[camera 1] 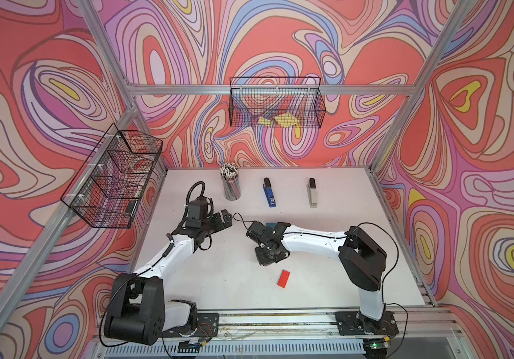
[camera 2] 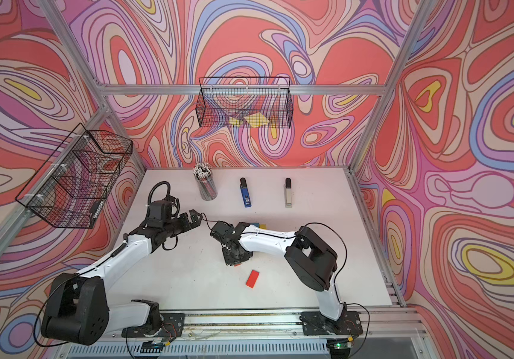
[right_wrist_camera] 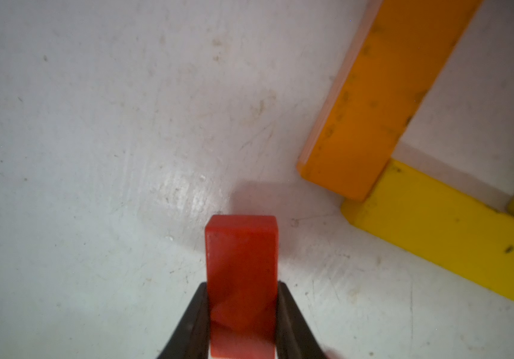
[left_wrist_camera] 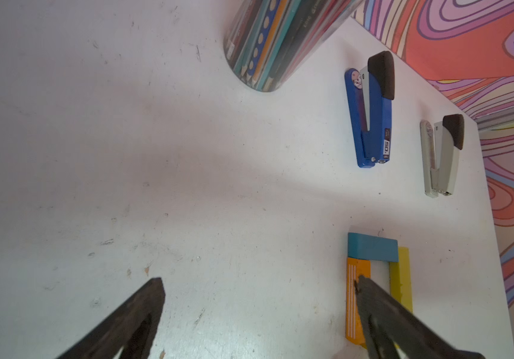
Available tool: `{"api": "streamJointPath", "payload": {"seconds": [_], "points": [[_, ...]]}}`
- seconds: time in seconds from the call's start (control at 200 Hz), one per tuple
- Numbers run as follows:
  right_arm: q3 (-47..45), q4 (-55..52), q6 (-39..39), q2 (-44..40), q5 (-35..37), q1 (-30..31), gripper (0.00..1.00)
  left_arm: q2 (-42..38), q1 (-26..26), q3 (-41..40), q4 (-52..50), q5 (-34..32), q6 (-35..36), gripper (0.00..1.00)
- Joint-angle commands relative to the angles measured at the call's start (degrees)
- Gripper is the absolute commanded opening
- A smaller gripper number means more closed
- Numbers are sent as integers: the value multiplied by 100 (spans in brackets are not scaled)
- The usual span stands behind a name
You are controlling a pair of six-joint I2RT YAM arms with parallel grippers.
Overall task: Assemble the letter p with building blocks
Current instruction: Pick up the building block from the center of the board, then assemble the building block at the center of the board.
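My right gripper (right_wrist_camera: 243, 284) is shut on a red block (right_wrist_camera: 241, 279), held just above the table. Close beside it, in the right wrist view, lie the end of the orange block (right_wrist_camera: 370, 102) and a yellow block (right_wrist_camera: 445, 239) set across that end. In the left wrist view the light blue block (left_wrist_camera: 372, 247) caps the orange block (left_wrist_camera: 353, 298) and a second yellow block (left_wrist_camera: 402, 279), closing a loop. Another red block (camera 1: 283, 278) lies loose nearer the front, seen in both top views. My left gripper (left_wrist_camera: 258, 279) is open and empty, left of the loop.
A clear cup of pencils (camera 1: 230, 183), a blue stapler (camera 1: 269, 194) and a beige stapler (camera 1: 312, 192) stand along the back of the table. Wire baskets hang on the back wall (camera 1: 276, 102) and the left wall (camera 1: 112, 180).
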Motion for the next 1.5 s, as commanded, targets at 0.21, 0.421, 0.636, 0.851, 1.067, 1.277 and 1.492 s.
{"api": "streamJointPath", "payload": {"seconds": [0.21,0.421,0.636,0.851,1.067,1.277,1.492], "points": [[135,-206,1346,46,-73,82,6,-169,34,126,31,552,-23,99],[386,-492,1306,275,128,60,6,-274,34,44,157,672,-76,99],[536,-447,1330,630,-99,-15,6,-290,34,25,198,707,-40,99],[54,-222,1529,349,-144,-185,6,-212,34,29,292,805,-38,99],[-53,-199,1540,332,-133,-265,6,-169,35,19,332,836,-40,99],[-76,-225,1557,283,-101,-272,6,-173,40,-10,383,859,-51,99],[-169,-247,1636,199,-31,-279,5,-182,34,-53,446,857,-36,99]]}}
